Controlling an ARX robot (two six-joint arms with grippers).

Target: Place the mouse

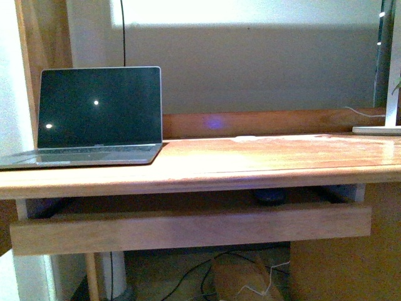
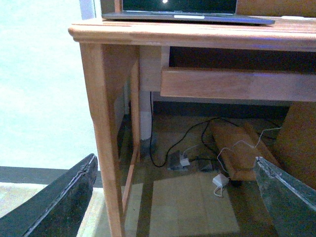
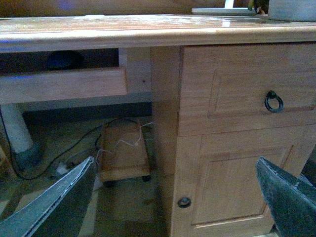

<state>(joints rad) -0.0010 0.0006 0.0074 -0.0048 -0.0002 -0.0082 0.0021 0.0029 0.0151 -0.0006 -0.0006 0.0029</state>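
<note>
The mouse (image 1: 270, 195) is a small dark domed shape in the shadowed slot under the desktop, on the pull-out tray (image 1: 188, 229). It also shows in the right wrist view (image 3: 64, 59) behind the tray's front board. My left gripper (image 2: 175, 197) is open and empty, low in front of the desk's left leg, far from the mouse. My right gripper (image 3: 177, 197) is open and empty, low in front of the desk's cabinet. Neither arm shows in the front view.
An open laptop (image 1: 97, 116) stands on the left of the wooden desktop (image 1: 250, 160). A white lamp base (image 1: 376, 128) is at the far right. A drawer with a ring pull (image 3: 273, 101) and a cabinet door are on the right. Cables (image 2: 187, 158) and a wheeled wooden stand (image 3: 123, 153) lie underneath.
</note>
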